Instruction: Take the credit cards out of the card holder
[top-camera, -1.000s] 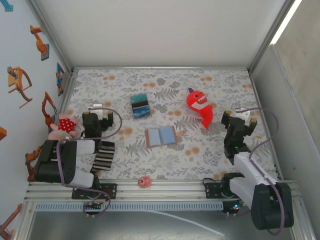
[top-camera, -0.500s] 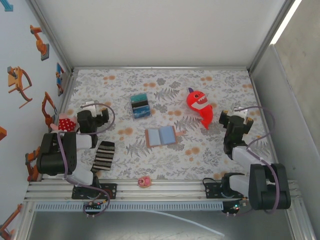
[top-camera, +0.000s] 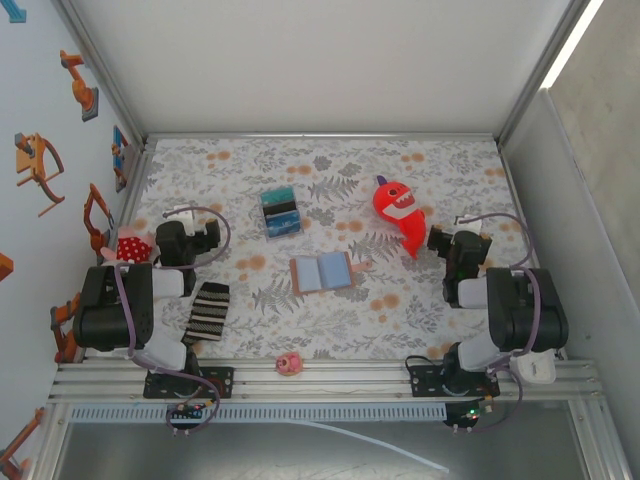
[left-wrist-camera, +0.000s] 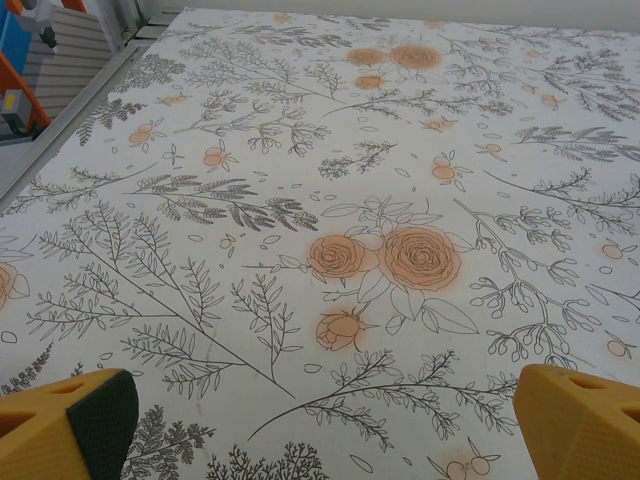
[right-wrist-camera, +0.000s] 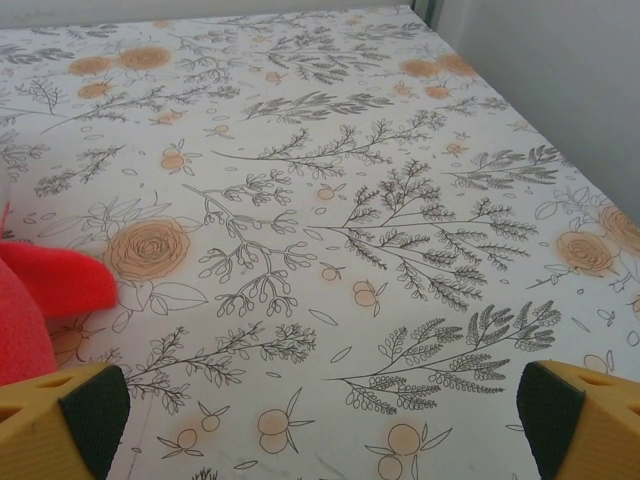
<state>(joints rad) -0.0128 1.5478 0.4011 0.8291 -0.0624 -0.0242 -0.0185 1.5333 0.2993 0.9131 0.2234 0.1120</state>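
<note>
Where the card holder (top-camera: 322, 271) lay, near the middle of the flowered table (top-camera: 440, 170), it was spread open and flat. Its blue inner faces were up, and its small tan tab pointed toward the right arm's side. Whether cards sat in its pockets could not be told from the overhead view.

A teal, black and blue striped block (top-camera: 280, 211) lay toward the far side and a little left, near the holder but apart from it. A red shark toy (top-camera: 398, 212) lay to the holder's far right, clear of it. A striped sock (top-camera: 207, 312) lay to the near left, and a small pink object (top-camera: 289, 363) rested at the near edge. A red spotted plush (top-camera: 128, 250) sat by the left wall.

The left fingers (left-wrist-camera: 70, 425) stood wide apart over bare table, holding nothing, well left of the holder. The right fingers (right-wrist-camera: 60, 420) were likewise spread wide and empty, close beside the red toy and well right of the holder.
</note>
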